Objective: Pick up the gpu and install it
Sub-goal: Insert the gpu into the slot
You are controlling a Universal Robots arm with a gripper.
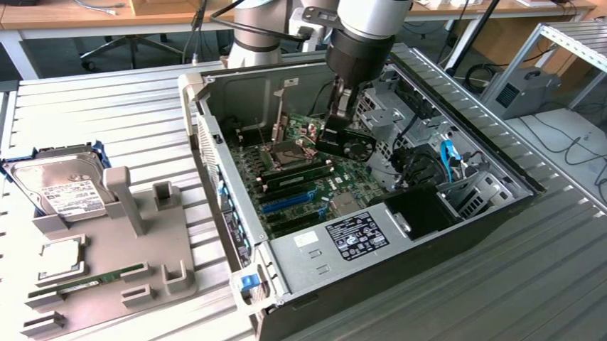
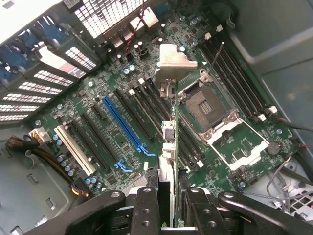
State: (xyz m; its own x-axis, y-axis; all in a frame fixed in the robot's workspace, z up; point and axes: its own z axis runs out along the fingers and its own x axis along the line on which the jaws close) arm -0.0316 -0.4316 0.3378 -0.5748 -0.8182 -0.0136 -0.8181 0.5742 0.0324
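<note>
My gripper [image 1: 340, 131] hangs inside the open computer case [image 1: 502, 167], above the motherboard [image 1: 313, 188]. It is shut on the gpu [image 1: 353, 147], a dark card whose round black fan faces the exterior camera. In the wrist view the gpu [image 2: 168, 142] stands edge-on between my black fingers [image 2: 146, 210], and my gripper [image 2: 170, 218] clamps its near end. The card's silver end bracket [image 2: 172, 61] is at the far end. The card hovers over the black expansion slots, between the blue slot [image 2: 122, 125] and the empty processor socket [image 2: 205, 105], clear of the board.
On the exterior view's left, a grey parts stand [image 1: 124, 249] holds a silver hard drive [image 1: 67, 188], a processor chip [image 1: 59, 257] and a green memory stick [image 1: 95, 278]. Drive cages and cables [image 1: 427, 167] crowd the case's right side. The power supply [image 1: 351, 238] sits at the front.
</note>
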